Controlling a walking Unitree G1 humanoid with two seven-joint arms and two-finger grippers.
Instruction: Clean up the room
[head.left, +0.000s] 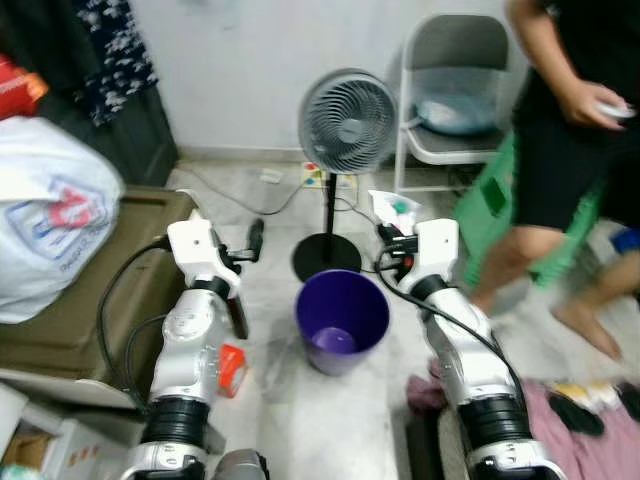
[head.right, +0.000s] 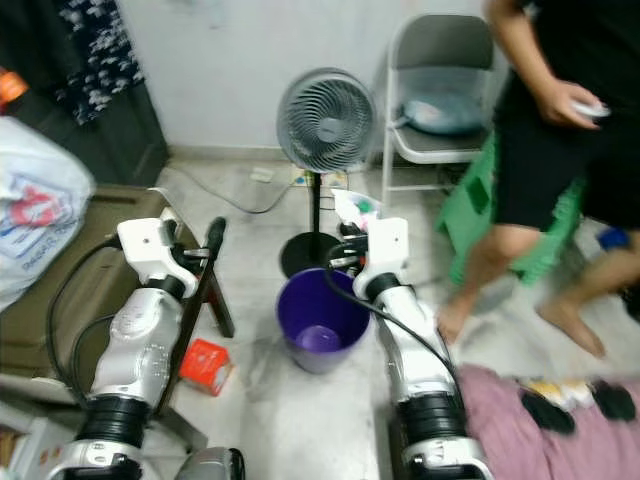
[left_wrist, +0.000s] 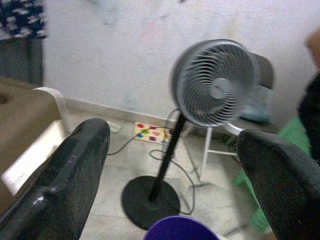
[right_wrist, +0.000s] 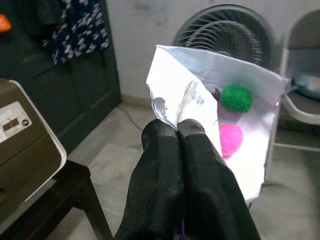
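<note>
Now right gripper (right_wrist: 177, 131) pinching white packet (right_wrist: 235, 120)

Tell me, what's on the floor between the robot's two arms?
A purple bucket stands between them, with the fan's round black base just behind it, seen from the head views.

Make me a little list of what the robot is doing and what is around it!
right hand: shut on a white wrapper with green and pink dots, held above the far rim of the bucket
left hand: open, holding nothing, pointing toward the fan
bucket: purple, on the floor between the arms
fan: standing behind the bucket
chair: grey, by the wall, a cushion on its seat
person: walking at the robot's right
red packet: on the floor by the left arm
</note>
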